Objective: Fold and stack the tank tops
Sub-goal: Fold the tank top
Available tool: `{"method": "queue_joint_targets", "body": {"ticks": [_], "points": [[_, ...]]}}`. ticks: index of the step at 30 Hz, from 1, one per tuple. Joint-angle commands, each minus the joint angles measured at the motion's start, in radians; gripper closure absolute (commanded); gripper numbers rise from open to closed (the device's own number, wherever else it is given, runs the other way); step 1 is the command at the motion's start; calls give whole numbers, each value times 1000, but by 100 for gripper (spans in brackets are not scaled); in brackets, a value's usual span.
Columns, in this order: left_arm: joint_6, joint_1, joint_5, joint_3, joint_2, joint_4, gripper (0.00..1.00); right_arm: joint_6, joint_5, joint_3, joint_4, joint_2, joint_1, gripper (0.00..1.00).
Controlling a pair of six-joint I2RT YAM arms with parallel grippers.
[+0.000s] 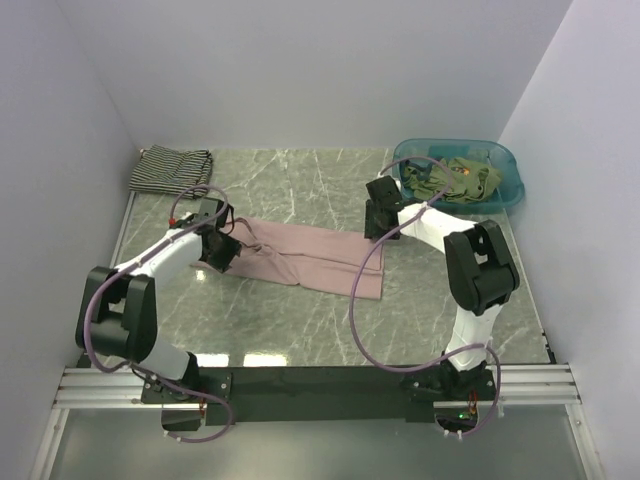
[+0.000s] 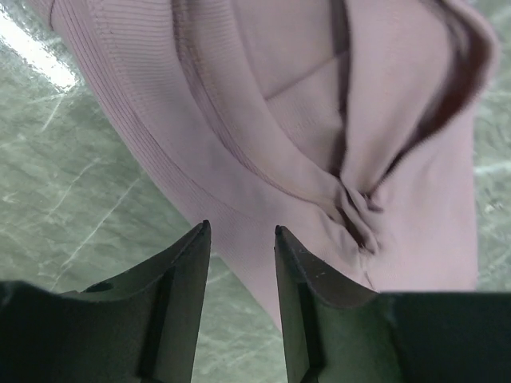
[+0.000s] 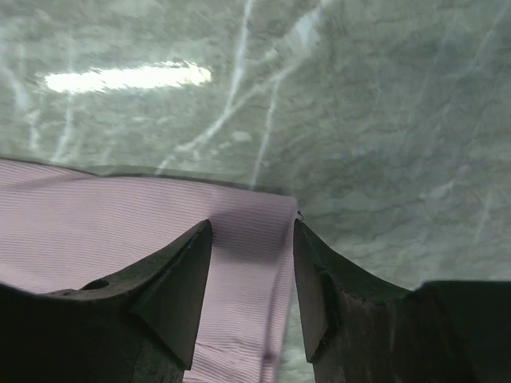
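Observation:
The dusty pink tank top (image 1: 310, 260) lies stretched out flat across the middle of the marble table (image 1: 290, 185). My left gripper (image 1: 225, 250) stands at its left end, open, low over the bunched pink fabric (image 2: 303, 96); cloth shows between the fingertips of the left gripper (image 2: 241, 230) but they do not pinch it. My right gripper (image 1: 375, 228) is at the top's far right corner, open too. In the right wrist view the right gripper (image 3: 251, 227) straddles the ribbed pink corner (image 3: 120, 223) lying flat below. A striped tank top (image 1: 170, 168) sits folded at the back left.
A teal basin (image 1: 508, 165) at the back right holds crumpled olive green tank tops (image 1: 462, 180), just behind the right arm. White walls close the table on three sides. Purple cables loop along both arms.

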Motion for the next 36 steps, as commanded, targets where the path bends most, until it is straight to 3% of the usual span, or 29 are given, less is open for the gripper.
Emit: {"method": "queue_joint_targets", "body": {"ticks": [1, 6, 12, 18, 19, 20, 22, 28, 31, 36], "points": [[-73, 3, -30, 12, 18, 20, 56, -86, 69, 25, 3, -26, 1, 47], [-72, 20, -12, 12, 84, 29, 55, -109, 80, 38, 5, 12, 4, 46], [-46, 48, -19, 85, 196, -9, 57, -85, 86, 136, -107, 98, 3, 49], [19, 48, -71, 237, 313, -83, 58, -43, 86, 164, -183, 148, 12, 68], [38, 48, -74, 263, 325, -84, 58, -32, 88, 160, -192, 147, 13, 78], [48, 48, -84, 277, 348, -87, 58, -25, 82, 151, -192, 142, 12, 82], [90, 48, -108, 314, 376, -95, 58, 10, 54, 115, -190, 116, 15, 85], [305, 46, -163, 534, 529, -72, 61, 104, -3, -41, -152, -9, 41, 80], [405, 45, -170, 571, 584, -3, 60, 152, -53, -144, -102, -92, 69, 79], [595, 16, -202, 656, 655, 54, 57, 248, -101, -299, -34, -230, 203, 78]]}}
